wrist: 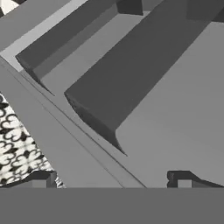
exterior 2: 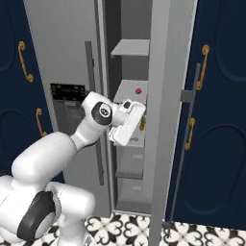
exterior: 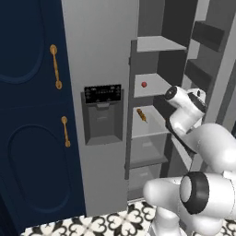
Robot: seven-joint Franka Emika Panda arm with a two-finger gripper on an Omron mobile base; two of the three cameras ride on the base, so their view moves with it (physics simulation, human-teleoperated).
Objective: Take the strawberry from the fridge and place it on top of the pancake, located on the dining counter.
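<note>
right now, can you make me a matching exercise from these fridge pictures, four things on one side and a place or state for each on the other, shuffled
Things:
1. strawberry
2. elongated orange-and-brown food item
3. gripper
4. dispenser recess

Places or states:
A. set into the shut left door of the fridge
B. open, holding nothing
C. on a grey shelf, one level above the other food
D. on the shelf just below the red berry

Pairs: 1-C, 2-D, 3-B, 4-A
</note>
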